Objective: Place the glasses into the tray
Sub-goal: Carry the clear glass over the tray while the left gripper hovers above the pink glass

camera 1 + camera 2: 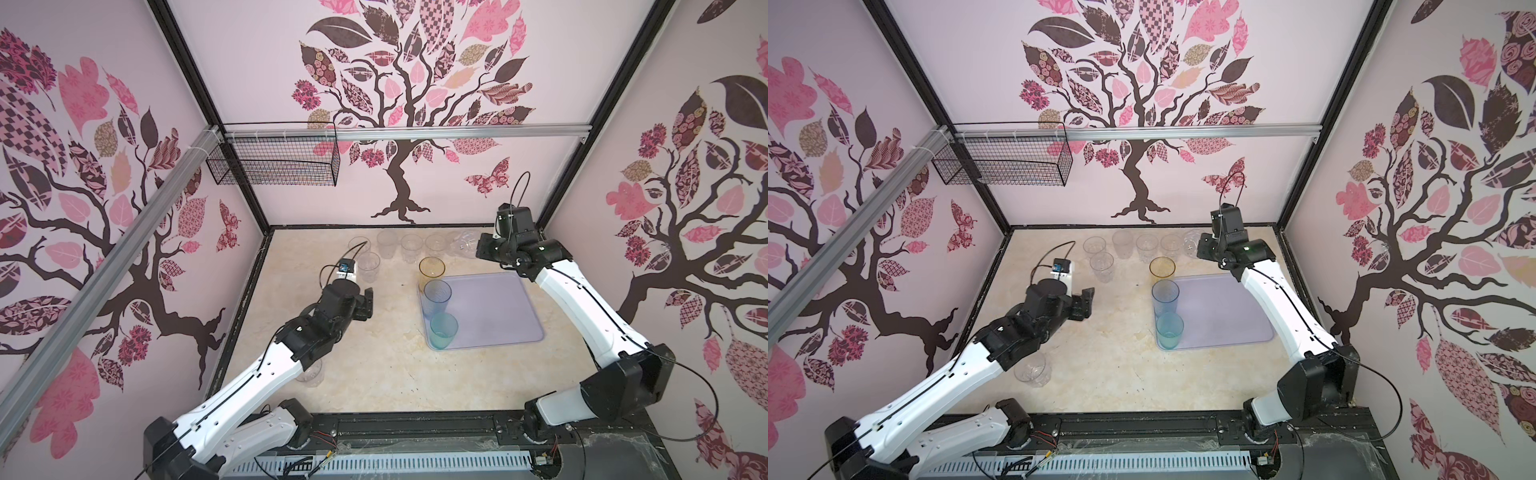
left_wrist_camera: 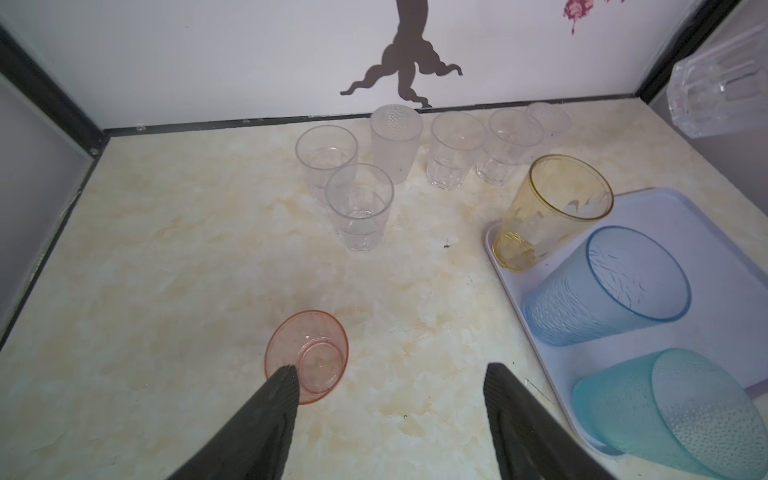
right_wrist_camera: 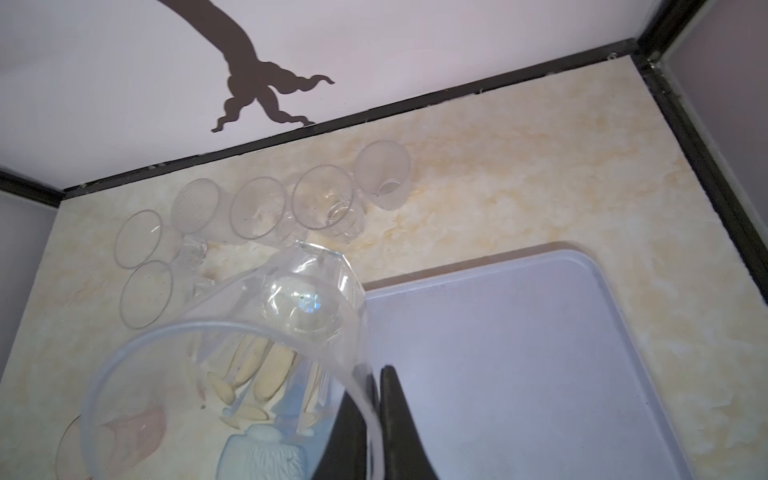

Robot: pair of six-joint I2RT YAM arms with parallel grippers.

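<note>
Pinch grip first: the right tool (image 3: pixel 376 374) is clamped on the rim wall of a clear faceted glass (image 3: pixel 291 316), held in the air near the far corner of the tray (image 3: pixel 540 353). This looks like the carry-in step. Next it needs a bare patch of tray floor, an upright set-down and a release. The left tool (image 2: pixel 390 374) hangs spread and empty over a pink glass (image 2: pixel 307 357) on the tabletop (image 2: pixel 187 249). An amber glass (image 2: pixel 552 208), blue glass (image 2: pixel 606 286) and teal glass (image 2: pixel 665 411) line one edge of the tray.
</note>
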